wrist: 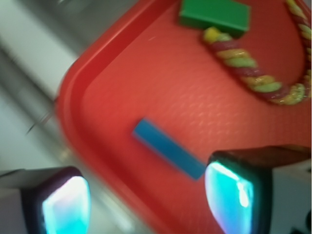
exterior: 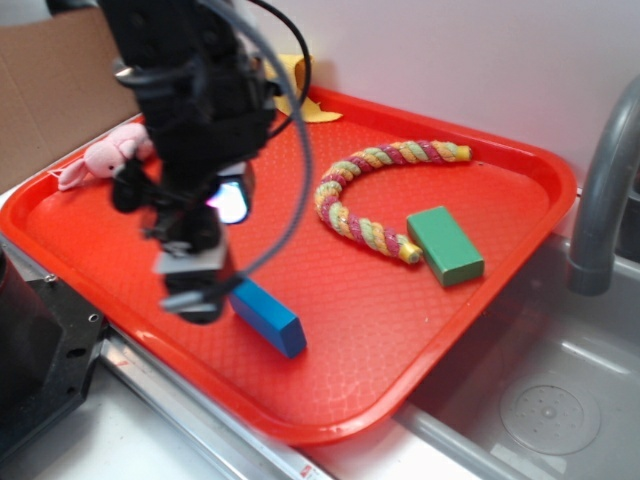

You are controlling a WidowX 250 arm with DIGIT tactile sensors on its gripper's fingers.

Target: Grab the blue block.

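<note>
The gripper [wrist: 146,195] hangs with its jaws spread and empty above the near part of the red tray [exterior: 520,165], where the blue block [wrist: 168,148] stands on its long narrow edge, its long axis running diagonally, off-centre toward one fingertip.

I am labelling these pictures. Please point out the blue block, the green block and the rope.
blue block [exterior: 268,316], exterior view, top face.
green block [exterior: 444,243], exterior view, top face.
rope [exterior: 345,218], exterior view, bend.

place: kitchen sink area | cues: faucet [exterior: 607,190], steel sink basin [exterior: 540,400], drain
</note>
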